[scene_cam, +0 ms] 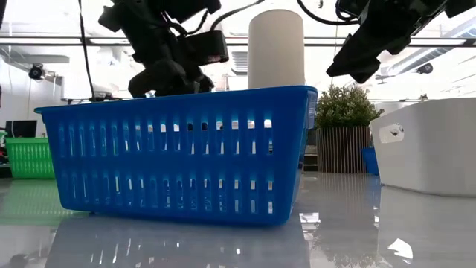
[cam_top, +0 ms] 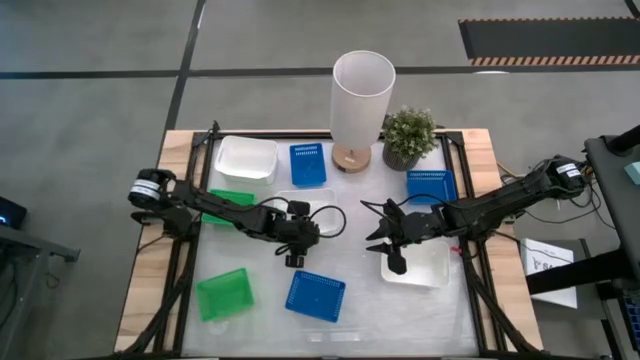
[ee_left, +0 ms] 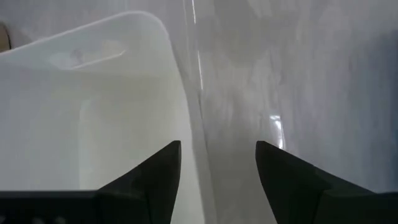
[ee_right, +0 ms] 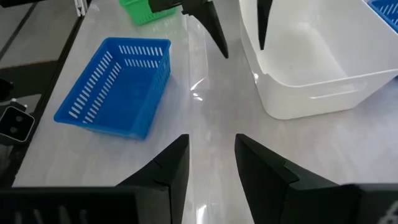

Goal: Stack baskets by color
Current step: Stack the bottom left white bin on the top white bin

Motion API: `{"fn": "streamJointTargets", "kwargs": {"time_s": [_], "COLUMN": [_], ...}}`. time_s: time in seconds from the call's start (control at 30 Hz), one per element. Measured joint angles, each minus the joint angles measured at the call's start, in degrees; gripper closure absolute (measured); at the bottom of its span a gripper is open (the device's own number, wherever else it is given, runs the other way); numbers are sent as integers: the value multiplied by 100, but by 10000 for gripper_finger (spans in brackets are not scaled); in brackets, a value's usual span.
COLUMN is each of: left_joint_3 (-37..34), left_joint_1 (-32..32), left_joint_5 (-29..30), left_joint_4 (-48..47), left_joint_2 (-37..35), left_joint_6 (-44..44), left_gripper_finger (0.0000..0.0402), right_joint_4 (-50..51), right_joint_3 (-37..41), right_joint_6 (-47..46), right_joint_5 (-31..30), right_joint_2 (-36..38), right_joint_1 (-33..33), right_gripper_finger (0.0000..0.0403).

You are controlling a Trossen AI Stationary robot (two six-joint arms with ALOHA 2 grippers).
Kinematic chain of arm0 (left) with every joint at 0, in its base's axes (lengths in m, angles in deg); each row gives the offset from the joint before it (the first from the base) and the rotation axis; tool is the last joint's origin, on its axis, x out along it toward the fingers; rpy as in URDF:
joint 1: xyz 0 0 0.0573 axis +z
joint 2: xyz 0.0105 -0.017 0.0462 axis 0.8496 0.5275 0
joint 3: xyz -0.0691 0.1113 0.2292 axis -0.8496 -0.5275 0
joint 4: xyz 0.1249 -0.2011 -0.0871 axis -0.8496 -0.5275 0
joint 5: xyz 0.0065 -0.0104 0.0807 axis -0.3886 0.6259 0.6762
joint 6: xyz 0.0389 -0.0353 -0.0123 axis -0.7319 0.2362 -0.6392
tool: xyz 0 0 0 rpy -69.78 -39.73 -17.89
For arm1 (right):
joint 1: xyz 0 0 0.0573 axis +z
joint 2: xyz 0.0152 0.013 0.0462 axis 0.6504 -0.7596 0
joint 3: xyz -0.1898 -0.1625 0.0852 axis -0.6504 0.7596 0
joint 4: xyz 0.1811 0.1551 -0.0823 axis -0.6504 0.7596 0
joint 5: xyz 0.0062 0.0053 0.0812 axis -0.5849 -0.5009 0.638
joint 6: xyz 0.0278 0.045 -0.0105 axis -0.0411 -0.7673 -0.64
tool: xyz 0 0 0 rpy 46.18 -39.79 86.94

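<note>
We are viewing a blue basket (cam_top: 315, 295) and a green basket (cam_top: 224, 293) at the near edge. The left gripper (cam_top: 292, 250), fingers spread and empty, is hovering beside the central white basket (cam_top: 305, 202). The right gripper (cam_top: 388, 247), jaws parted and empty, is hanging over another white basket (cam_top: 425, 267). Farther back we are seeing a white basket (cam_top: 246, 157), two blue baskets (cam_top: 308, 165), a lamp (cam_top: 361, 97) and a plant (cam_top: 408, 136).

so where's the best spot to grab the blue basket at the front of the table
Probably the blue basket's thin rim, from straight above, one finger inside and one outside a long wall. It sits upright and open-topped, its walls are slotted and slightly flared, and bare table surrounds it, so nothing blocks a top approach.
</note>
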Motion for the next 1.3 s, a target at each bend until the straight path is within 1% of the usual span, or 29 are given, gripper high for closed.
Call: {"fn": "streamJointTargets", "kwargs": {"time_s": [0.17, 0.33, 0.43, 0.53, 0.73, 0.8, 0.93, 1.03, 1.17, 1.3], "left_joint_3": [-56, -337, -379, -378, -472, -482, -483, -448, -378, -360], "left_joint_1": [44, 163, 181, 186, 256, 263, 261, 222, 158, 163], "left_joint_5": [-8, 1, 17, 12, -14, -15, -15, -78, -93, -107], "left_joint_4": [54, 318, 411, 499, 453, 454, 449, 297, -247, -1054], "left_joint_2": [24, 88, 93, 83, 92, 92, 78, -78, -588, -1414], "left_joint_6": [1, 6, -13, -10, 7, 9, -32, -126, -475, -1175], "left_gripper_finger": [211, 211, 223, 262, 370, 393, 398, 400, 401, 401], "right_joint_4": [28, 28, 30, 30, 30, 30, 30, 30, 31, 37], "right_joint_3": [0, 2, 2, 4, 4, 4, 4, 4, 4, 7], "right_joint_6": [35, 42, 42, 42, 42, 44, 44, 44, 44, 44], "right_joint_5": [0, 0, 0, 0, 0, 0, 0, 0, 0, 0], "right_joint_2": [1, 2, 0, 0, -2, -2, -4, -7, -7, -7], "right_joint_1": [0, 0, 0, 0, 0, 0, 0, 0, 0, 0], "right_gripper_finger": [281, 280, 280, 282, 279, 278, 278, 277, 277, 277]}}
